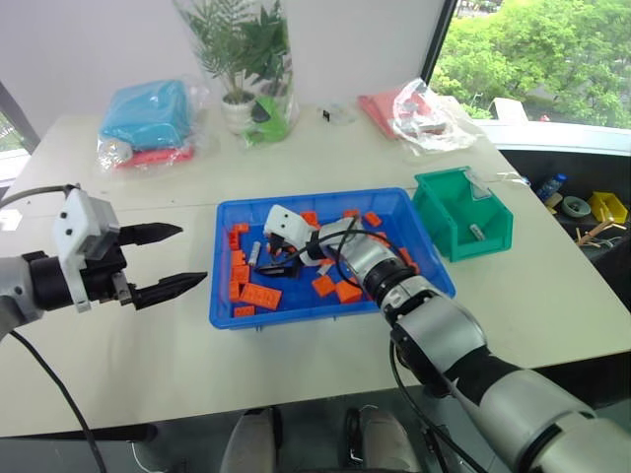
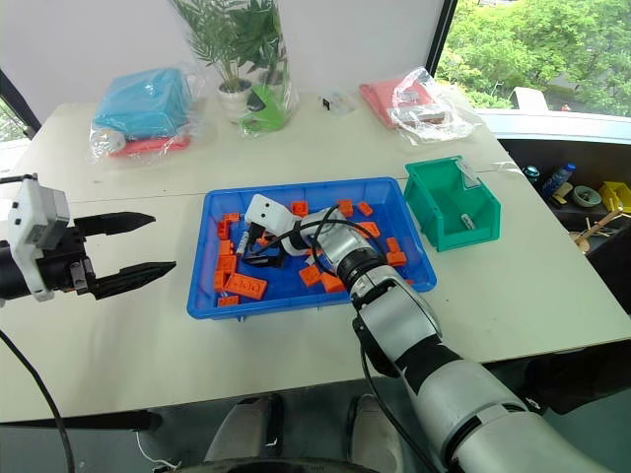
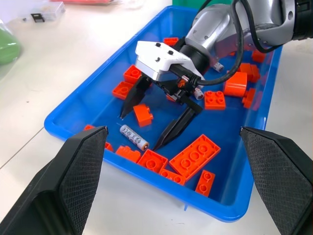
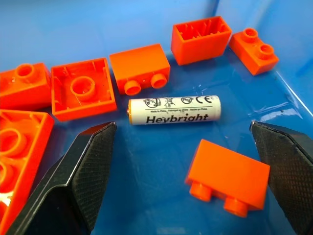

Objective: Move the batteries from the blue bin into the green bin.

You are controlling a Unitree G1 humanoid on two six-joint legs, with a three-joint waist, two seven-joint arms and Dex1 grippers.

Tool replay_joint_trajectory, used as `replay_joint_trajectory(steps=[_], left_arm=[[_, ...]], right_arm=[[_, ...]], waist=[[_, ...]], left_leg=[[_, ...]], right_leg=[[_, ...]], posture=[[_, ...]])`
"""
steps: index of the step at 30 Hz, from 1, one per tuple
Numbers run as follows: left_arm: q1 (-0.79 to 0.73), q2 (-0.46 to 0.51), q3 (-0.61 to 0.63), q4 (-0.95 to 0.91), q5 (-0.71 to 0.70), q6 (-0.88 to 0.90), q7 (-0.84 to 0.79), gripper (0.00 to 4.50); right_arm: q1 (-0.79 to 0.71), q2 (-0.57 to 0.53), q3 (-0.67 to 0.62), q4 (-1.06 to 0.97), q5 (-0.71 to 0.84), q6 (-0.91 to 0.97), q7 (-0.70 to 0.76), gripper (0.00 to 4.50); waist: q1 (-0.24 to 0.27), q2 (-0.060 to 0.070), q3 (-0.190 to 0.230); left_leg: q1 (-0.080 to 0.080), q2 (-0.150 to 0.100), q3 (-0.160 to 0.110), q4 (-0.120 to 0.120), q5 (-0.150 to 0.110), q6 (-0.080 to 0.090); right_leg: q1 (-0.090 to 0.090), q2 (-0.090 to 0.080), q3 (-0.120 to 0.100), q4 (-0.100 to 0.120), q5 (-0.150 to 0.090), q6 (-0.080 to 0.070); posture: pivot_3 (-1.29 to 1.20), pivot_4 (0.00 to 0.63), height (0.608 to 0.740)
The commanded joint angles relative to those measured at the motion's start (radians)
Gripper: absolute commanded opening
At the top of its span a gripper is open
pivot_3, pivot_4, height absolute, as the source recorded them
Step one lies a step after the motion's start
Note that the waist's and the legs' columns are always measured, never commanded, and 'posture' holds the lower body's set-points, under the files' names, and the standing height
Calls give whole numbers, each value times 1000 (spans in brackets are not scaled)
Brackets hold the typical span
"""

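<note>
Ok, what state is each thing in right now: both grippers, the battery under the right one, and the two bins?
left gripper: open, empty, beside the blue bin
right gripper: open, poised over a battery
battery: lying flat, not gripped
blue bin: holds orange bricks and the battery
green bin: upright, one battery inside

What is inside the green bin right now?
One small silver battery lies on the floor of the green bin. Its near wall hides the front corner, so anything lying there cannot be seen.

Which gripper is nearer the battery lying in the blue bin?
Right. The right gripper hangs open just above the battery inside the blue bin; the left gripper waits open outside it.
</note>
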Motion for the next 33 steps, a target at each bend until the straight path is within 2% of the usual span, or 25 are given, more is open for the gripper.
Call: replay_joint_trajectory(steps=[1, 8, 11, 14, 23, 27, 33], left_arm=[[-11, 0, 5, -18, -7, -13, 3, 4500], [-24, -7, -10, -15, -5, -17, 12, 4500], [-29, -9, -14, -12, -3, -20, 15, 4500], [-32, -13, -19, -11, -2, -24, 20, 4500], [-53, -23, -47, -2, 7, -35, 30, 4500], [-89, -54, -75, -8, -27, -20, 51, 4500], [-185, -104, -202, 12, -20, -31, 59, 4500]], right_arm=[[-25, 22, -12, 13, -15, -5, -5, 4477], [-39, 38, -27, 42, -34, -11, -36, 4477], [-42, 39, -33, 45, -38, -16, -40, 3651], [-42, 37, -38, 45, -45, -21, -47, 2223], [-37, 5, -60, -7, -37, -30, -52, 2240], [1, -69, -132, -230, 48, 69, -12, 2240], [239, -266, -306, -974, 224, 563, -35, 2240]], waist=[[0, 0, 0], [1, 0, 0], [1, 0, 0], [1, 0, 0], [3, 0, 0], [7, 0, 0], [16, -3, -2]], left_leg=[[0, 0, 0, 0, 0, 0], [0, 0, 0, 0, 0, 0], [0, 0, 0, 0, 0, 0], [0, 0, 0, 0, 0, 0], [0, 0, 0, 0, 0, 0], [0, 0, 0, 1, 0, 0], [0, 0, -1, 2, 1, 0]], right_leg=[[0, 0, 0, 0, 0, 0], [0, 0, 0, 0, 0, 0], [0, 0, 0, 0, 0, 0], [0, 0, 0, 0, 0, 0], [0, 0, 0, 1, 0, 0], [1, 0, 0, 0, 0, 0], [3, 0, 0, 1, 1, 1]], posture=[[0, 150, 672], [0, 150, 672], [0, 150, 672], [0, 150, 672], [0, 150, 672], [0, 150, 672], [0, 150, 672]])
